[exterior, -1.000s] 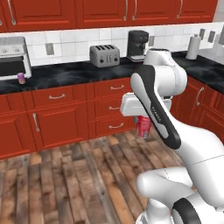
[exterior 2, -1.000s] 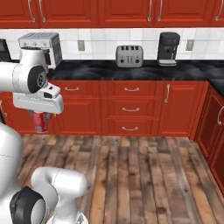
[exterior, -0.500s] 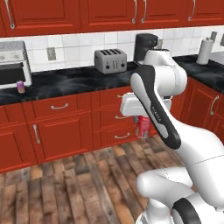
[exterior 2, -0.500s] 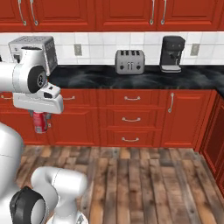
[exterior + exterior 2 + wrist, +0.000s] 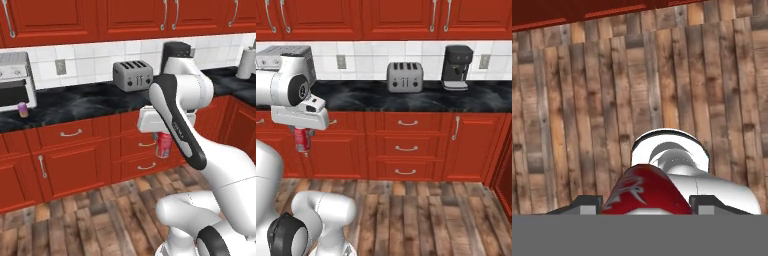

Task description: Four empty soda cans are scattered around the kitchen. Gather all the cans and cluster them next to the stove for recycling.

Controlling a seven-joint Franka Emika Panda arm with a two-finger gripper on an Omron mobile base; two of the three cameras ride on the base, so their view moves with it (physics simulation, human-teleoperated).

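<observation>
A white robot arm carries a red soda can [image 5: 163, 144] through a kitchen of red cabinets. The jaws are pinching the can, which hangs upright below the hand, above the wood floor [image 5: 587, 110] and in front of the lower cabinets. In the hand view the can's red side [image 5: 646, 194] sits between the two dark fingertips [image 5: 587, 204], with floorboards beyond it.

Beyond and above the jaws runs the black marbled worktop [image 5: 90, 102]. On it, well off to the left of the jaws, a small purple-pink can [image 5: 23, 109] stands just in front of a silver toaster oven [image 5: 15, 80]. A grey toaster [image 5: 404, 76] and a black coffee maker [image 5: 456, 66] stand further along, near the backsplash.

The stove is not in sight, so the step in hand appears to be transport. To do it well, the robot should likely keep the can upright and firmly gripped, hold it clear of cabinet fronts while the base drives, and only lower it once bare worktop beside the stove lies beneath the jaws.
</observation>
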